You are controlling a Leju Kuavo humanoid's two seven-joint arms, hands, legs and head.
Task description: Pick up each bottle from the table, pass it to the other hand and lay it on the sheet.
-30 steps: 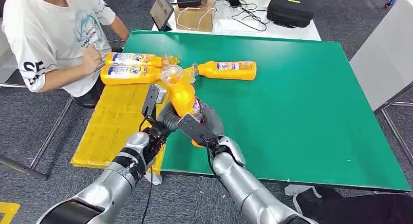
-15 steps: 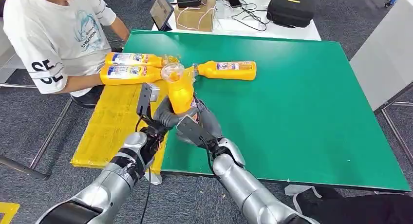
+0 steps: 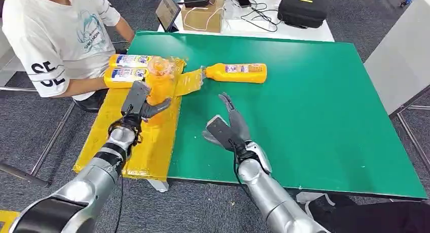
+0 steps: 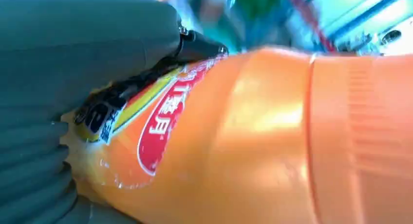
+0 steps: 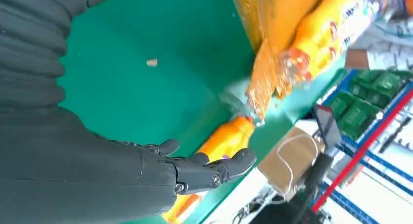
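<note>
Now that the handover is finished, the left hand (image 3: 138, 107) alone grips the orange plastic bottle (image 3: 158, 86) and has swung it over the yellow sheet (image 3: 121, 137); the right hand (image 3: 226, 127) has let go, fingers spread above the green table (image 3: 314, 111). Laying down remains. Its fingers on the bottle are visible.

Left hand (image 3: 136, 105) at about nine o'clock from the right, raised over the yellow sheet (image 3: 116, 137) on a silver arm reaching toward twelve, fingers wrapped round an upright orange bottle (image 3: 158, 86). Right hand (image 3: 229, 127) over the green table (image 3: 314, 116), holding nothing, fingers spread and pointing toward twelve.
</note>
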